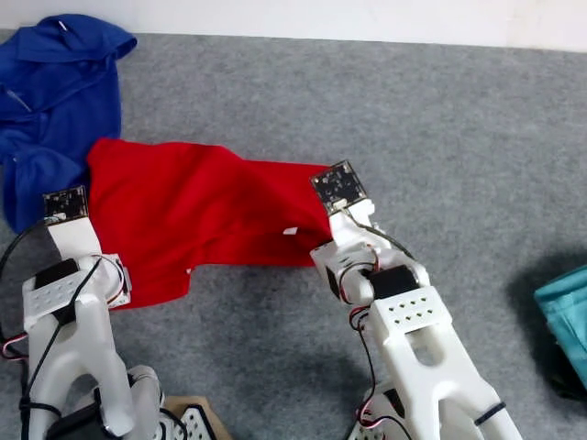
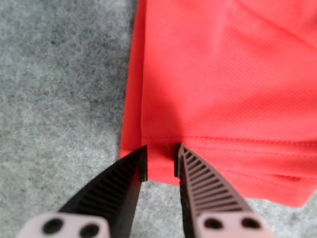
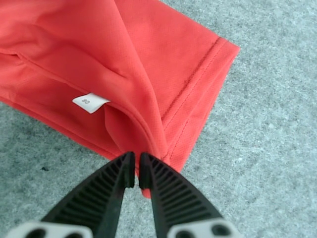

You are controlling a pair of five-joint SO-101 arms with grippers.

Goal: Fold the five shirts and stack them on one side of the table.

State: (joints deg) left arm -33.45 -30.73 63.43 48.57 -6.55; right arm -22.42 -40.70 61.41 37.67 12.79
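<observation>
Blue cloth sits farthest left: a crumpled blue top [image 1: 55,92] lies bunched at the far left corner of the grey table [image 1: 440,137]. Its near edge is just beside the red shirt [image 1: 202,215].

Next we come to the left arm [image 1: 69,312], which rises from the near left edge and ends over the left border of the red shirt. From its wrist we see the left gripper [image 2: 161,162] low over one hemmed corner of the shirt [image 2: 223,89]. Its jaws stand a narrow gap apart, with the stitched hem lying flat between the tips. We cannot tell whether they press on the cloth.

The red shirt itself lies spread across the left and middle of the table, folded over on itself with a few soft creases. A small white tag [image 1: 290,230] shows near its right end.

At that right end stands the right arm [image 1: 404,321]. Its wrist view shows the right gripper [image 3: 136,171] with jaws drawn almost together, pinching a fold of the shirt [image 3: 148,64] close to a sleeve hem, the white tag [image 3: 90,102] nearby.

Farthest right, well apart from the red shirt, a teal cloth [image 1: 569,312] lies at the table's edge.
</observation>
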